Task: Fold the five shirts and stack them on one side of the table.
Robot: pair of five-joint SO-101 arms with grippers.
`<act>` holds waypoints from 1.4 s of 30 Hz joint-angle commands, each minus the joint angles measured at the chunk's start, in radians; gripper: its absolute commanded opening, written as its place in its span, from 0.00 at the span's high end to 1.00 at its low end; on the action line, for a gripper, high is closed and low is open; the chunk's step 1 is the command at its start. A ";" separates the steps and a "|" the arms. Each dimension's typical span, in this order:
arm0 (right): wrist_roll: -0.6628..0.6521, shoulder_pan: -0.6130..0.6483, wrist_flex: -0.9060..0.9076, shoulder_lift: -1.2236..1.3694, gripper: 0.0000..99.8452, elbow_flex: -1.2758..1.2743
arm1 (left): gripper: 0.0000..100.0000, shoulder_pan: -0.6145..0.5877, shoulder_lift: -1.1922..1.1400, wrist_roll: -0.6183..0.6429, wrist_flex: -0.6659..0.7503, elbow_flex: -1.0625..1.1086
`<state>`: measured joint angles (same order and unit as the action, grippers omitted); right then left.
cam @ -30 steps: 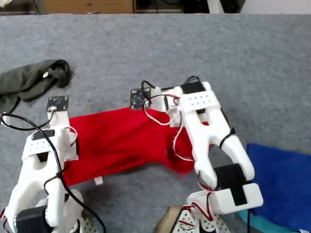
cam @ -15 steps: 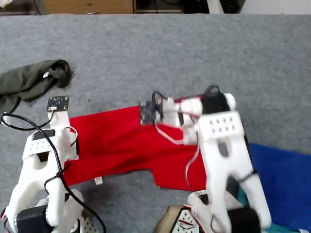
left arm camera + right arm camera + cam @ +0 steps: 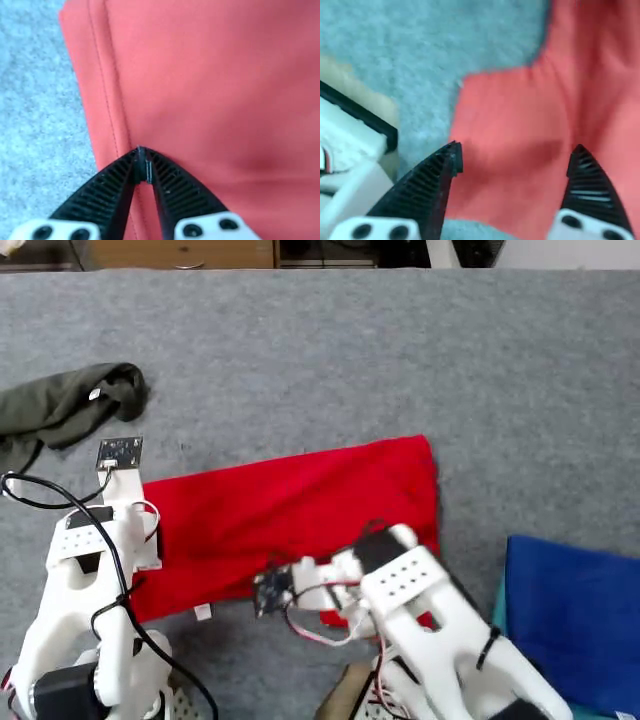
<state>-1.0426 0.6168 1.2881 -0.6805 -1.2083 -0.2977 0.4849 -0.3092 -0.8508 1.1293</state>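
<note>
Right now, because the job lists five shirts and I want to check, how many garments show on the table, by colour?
red flat fabric shirt: 1
dark green crumpled fabric shirt: 1
blue folded fabric shirt: 1
teal fabric edge under the blue one: 1
Total: 4

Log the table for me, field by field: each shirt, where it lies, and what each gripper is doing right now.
red shirt: lying flat across the middle of the grey table
left gripper: fingers shut on the red shirt's hemmed edge
right gripper: fingers open, above the red shirt's near edge
dark shirt: crumpled, at the table's left edge
blue shirt: lying flat at the right side, apart from the red shirt
</note>
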 commanded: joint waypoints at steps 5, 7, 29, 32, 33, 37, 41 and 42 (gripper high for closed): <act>0.020 0.024 -0.095 0.113 0.66 -0.031 | 0.98 -0.008 0.001 0.003 0.011 -0.032; 0.020 0.024 -0.157 0.163 0.66 -0.058 | 0.98 -0.008 0.001 0.003 0.011 -0.032; 0.029 -0.051 -0.092 0.271 1.00 0.059 | 0.98 -0.008 0.001 0.003 0.009 -0.032; 0.028 -0.053 0.018 0.272 1.00 0.179 | 0.98 -0.008 -0.001 0.003 0.009 -0.034; 0.026 -0.053 0.054 0.275 1.00 0.226 | 0.98 -0.008 -0.001 0.003 0.009 -0.034; -0.003 -0.053 0.143 0.278 0.99 0.383 | 0.98 -0.008 -0.001 0.003 0.009 -0.034; -0.086 -0.073 0.149 0.280 0.99 0.432 | 0.98 -0.008 -0.001 0.003 0.009 -0.034; -0.109 -0.087 0.149 0.280 0.99 0.440 | 0.98 -0.008 -0.001 0.003 0.009 -0.034</act>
<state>-1.0948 0.5662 1.4231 -0.4058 -0.8278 -0.2977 0.4849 -0.3076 -0.8508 1.1293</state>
